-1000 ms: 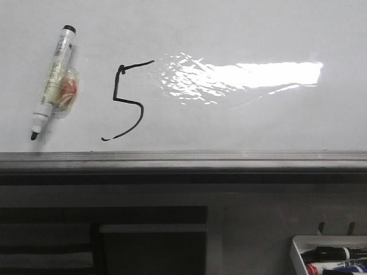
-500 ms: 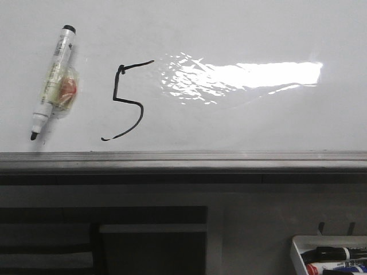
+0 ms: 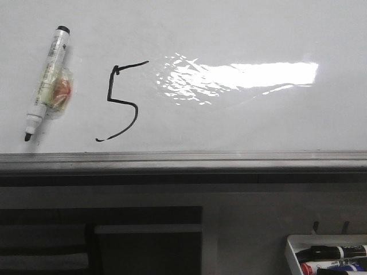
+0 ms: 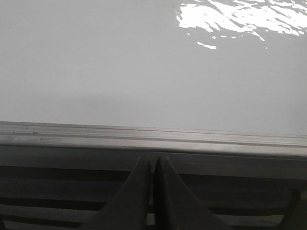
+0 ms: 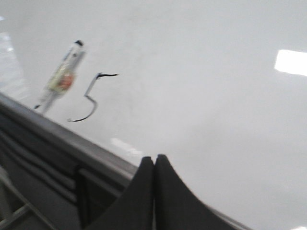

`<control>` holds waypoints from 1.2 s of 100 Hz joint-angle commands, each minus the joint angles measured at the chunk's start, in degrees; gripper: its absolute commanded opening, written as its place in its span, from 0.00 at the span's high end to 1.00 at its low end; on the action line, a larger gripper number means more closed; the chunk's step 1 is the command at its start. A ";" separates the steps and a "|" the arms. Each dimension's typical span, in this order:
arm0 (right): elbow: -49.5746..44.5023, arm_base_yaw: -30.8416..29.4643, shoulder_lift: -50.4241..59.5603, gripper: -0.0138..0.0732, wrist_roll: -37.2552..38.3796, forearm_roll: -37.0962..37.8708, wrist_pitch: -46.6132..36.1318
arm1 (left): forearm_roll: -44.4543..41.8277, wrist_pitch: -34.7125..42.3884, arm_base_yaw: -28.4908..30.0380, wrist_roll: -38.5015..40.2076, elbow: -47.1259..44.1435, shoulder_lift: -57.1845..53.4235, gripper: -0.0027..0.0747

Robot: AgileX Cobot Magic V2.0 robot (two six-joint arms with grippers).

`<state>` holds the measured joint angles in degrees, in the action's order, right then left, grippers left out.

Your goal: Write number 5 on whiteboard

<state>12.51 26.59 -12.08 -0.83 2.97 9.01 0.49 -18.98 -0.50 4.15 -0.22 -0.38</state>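
Black number 5 (image 3: 118, 101) sits on the whiteboard (image 3: 241, 120) near its left edge, beside the marker (image 3: 47, 82); my left gripper (image 4: 153, 165) and right gripper (image 5: 154, 165) are both pressed together, holding nothing.

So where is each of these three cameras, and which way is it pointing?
Front view: faces forward at the whiteboard, the number 5, marker and tray; no robot parts show.
Left wrist view: on the left arm, facing the board's rail; left gripper jaws shut.
Right wrist view: right arm, angled; right gripper shut.
Front and right share the 5.
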 commanded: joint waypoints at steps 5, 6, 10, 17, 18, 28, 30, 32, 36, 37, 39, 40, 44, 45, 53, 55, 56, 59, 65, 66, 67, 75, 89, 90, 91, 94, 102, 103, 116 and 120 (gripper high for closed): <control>0.47 -9.92 -0.38 0.91 -1.06 -0.35 -7.16 | 0.51 3.68 0.21 -0.08 -1.03 -1.57 0.99; 0.11 -10.47 -0.26 0.91 -1.06 -0.35 -7.41 | 0.51 3.68 0.21 -0.08 -1.03 -1.57 0.99; -1.01 -13.75 0.24 0.91 -1.06 -0.47 -9.01 | 0.51 3.68 0.21 -0.08 -1.03 -1.57 0.99; -3.71 -18.68 2.12 0.91 -1.06 -0.92 -11.10 | 0.51 3.68 0.21 -0.08 -1.03 -1.57 0.99; -4.28 -19.11 2.39 0.91 -1.06 -1.05 -11.23 | 0.51 3.68 0.21 -0.08 -1.03 -1.57 0.99; -8.20 -24.07 7.72 0.91 -1.06 -1.41 -10.41 | 0.51 3.68 0.21 -0.08 -1.03 -1.57 0.99; -8.72 -24.79 8.51 0.91 -1.06 -1.67 -10.26 | 0.51 3.68 0.21 -0.08 -1.03 -1.57 0.99; -9.46 -25.23 9.69 0.91 -1.06 -2.13 -9.97 | 0.51 3.68 0.21 -0.08 -1.03 -1.57 0.99; -10.53 -26.33 11.99 0.91 -1.06 -2.46 -9.01 | 0.51 3.68 0.21 -0.08 -1.03 -1.57 0.99; -10.72 -26.47 12.36 0.91 -1.06 -2.46 -9.01 | 0.51 3.68 0.21 -0.08 -1.03 -1.57 0.99; -11.22 -26.87 13.09 0.91 -1.06 -2.46 -8.42 | 0.51 3.68 0.21 -0.08 -1.03 -1.57 0.99; -11.51 -27.14 14.00 0.91 -1.06 -2.46 -7.60 | 0.51 3.68 0.21 -0.08 -1.03 -1.57 0.99; -12.41 -27.44 13.65 0.91 -0.96 -2.97 -7.44 | 0.51 3.68 0.21 -0.08 -1.03 -1.57 0.99; -12.56 -27.44 13.53 0.91 -0.96 -2.97 -7.14 | 0.51 3.68 0.21 -0.08 -1.03 -1.57 0.99; -14.88 -27.67 13.55 0.91 -0.96 -2.97 -6.22 | 0.51 3.68 0.21 -0.08 -1.03 -1.57 0.99; -14.89 -27.67 13.66 0.91 -0.96 -2.97 -4.74 | 0.51 3.68 0.21 -0.08 -1.03 -1.57 0.99; -14.78 -27.72 13.66 0.91 -0.96 -2.97 -3.73 | 0.51 3.68 0.21 -0.08 -1.03 -1.57 0.99; -14.76 -27.72 13.66 0.91 -0.96 -2.97 -0.92 | 0.51 3.68 0.21 -0.08 -1.03 -1.57 0.99; -14.76 -27.72 13.66 0.91 -1.07 -2.97 2.35 | 0.51 3.68 0.21 -0.08 -1.03 -1.57 0.99; -14.76 -27.72 13.66 0.91 -1.07 -2.97 2.65 | 0.51 3.68 0.21 -0.08 -1.03 -1.57 0.99; -14.76 -27.72 13.66 0.91 -1.07 -2.97 2.94 | 0.51 3.68 0.21 -0.08 -1.03 -1.57 0.99; -14.76 -27.72 13.66 0.91 -1.07 -2.39 6.93 | 0.51 3.68 0.21 -0.08 -1.03 -1.57 0.99; -14.76 -27.72 13.66 0.91 -1.07 -2.39 9.44 | 0.51 3.68 0.21 -0.08 -1.03 -1.57 0.99; -14.76 -27.72 13.66 0.91 -1.07 -2.39 9.44 | 0.51 3.68 0.21 -0.08 -1.03 -1.57 0.99; -14.76 -27.72 13.66 0.91 -1.07 -2.39 9.44 | 0.51 3.68 0.21 -0.08 -1.03 -1.57 0.99; -14.76 -27.72 13.66 0.91 -1.07 -2.39 9.44 | 0.51 3.68 0.21 -0.08 -1.03 -1.57 0.99; -14.76 -27.72 13.66 0.91 -1.07 -2.39 9.44 | 0.51 3.68 0.21 -0.08 -1.03 -1.57 0.99; -14.76 -27.72 13.66 0.91 -1.07 -2.39 9.44 | 0.51 3.68 0.21 -0.08 -1.03 -1.57 0.99; -14.76 -27.72 13.66 0.91 -1.07 -2.39 9.44 | 0.51 3.68 0.21 -0.08 -1.03 -1.57 0.99; -14.76 -27.72 13.66 0.91 -1.07 -2.39 9.44 | 0.51 3.68 0.21 -0.08 -1.03 -1.57 0.99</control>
<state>-0.81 -0.72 0.67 -1.35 0.00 18.73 0.52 -18.98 -0.50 4.15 -0.22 -0.38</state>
